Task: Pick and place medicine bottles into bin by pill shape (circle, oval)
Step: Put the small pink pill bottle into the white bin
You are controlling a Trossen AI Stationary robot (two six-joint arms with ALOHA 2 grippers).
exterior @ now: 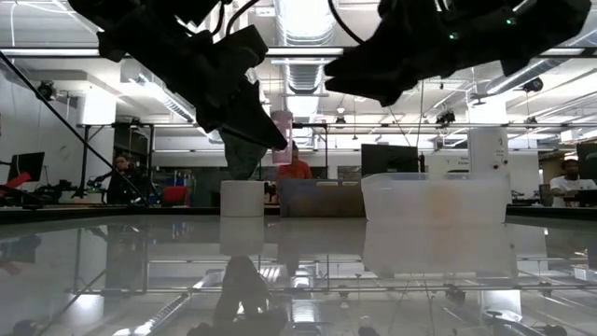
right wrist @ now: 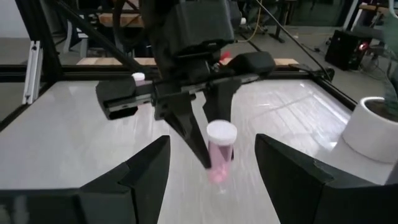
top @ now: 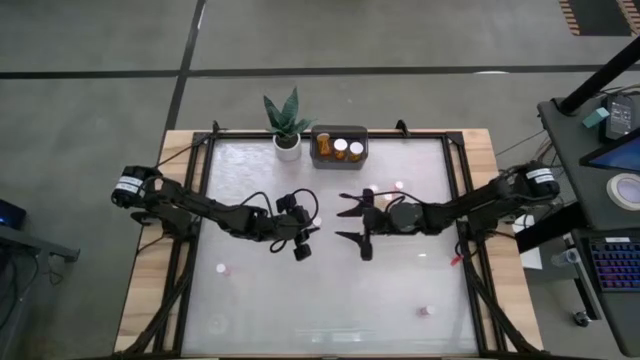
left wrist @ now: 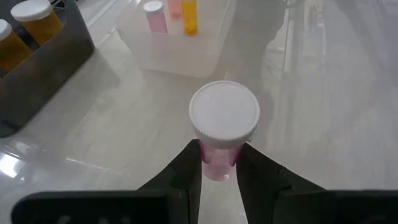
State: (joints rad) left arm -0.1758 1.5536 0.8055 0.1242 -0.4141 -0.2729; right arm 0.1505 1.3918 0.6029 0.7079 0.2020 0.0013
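My left gripper point(top: 306, 228) is shut on a small pinkish bottle with a white cap point(left wrist: 224, 115) above the table's middle. The bottle also shows in the right wrist view point(right wrist: 221, 149) and the low view point(exterior: 282, 124). My right gripper point(top: 346, 222) is open and empty, facing the bottle from the table's right; its fingers point(right wrist: 143, 171) stand apart on either side. A dark bin point(top: 340, 158) at the far edge holds amber bottles point(top: 341, 147). A clear bin point(left wrist: 180, 53) holds a pink bottle point(left wrist: 154, 15) and an orange one point(left wrist: 189, 15). Loose bottles point(top: 222, 268) point(top: 425, 311) stand on the table. My left gripper pinches the pinkish bottle's body just below its cap point(left wrist: 217, 163) between its two fingers. The fingers point(right wrist: 193, 134) slant down at it from above and from the table's left. The bottle stands about upright, cap up, lifted clear of the table.
A white plant pot point(top: 287, 148) stands left of the dark bin at the far edge. A small red thing point(top: 455, 258) lies near the right rail. The glossy table top point(top: 260, 300) lies between the two loose bottles. People show in the room beyond point(exterior: 294, 168).
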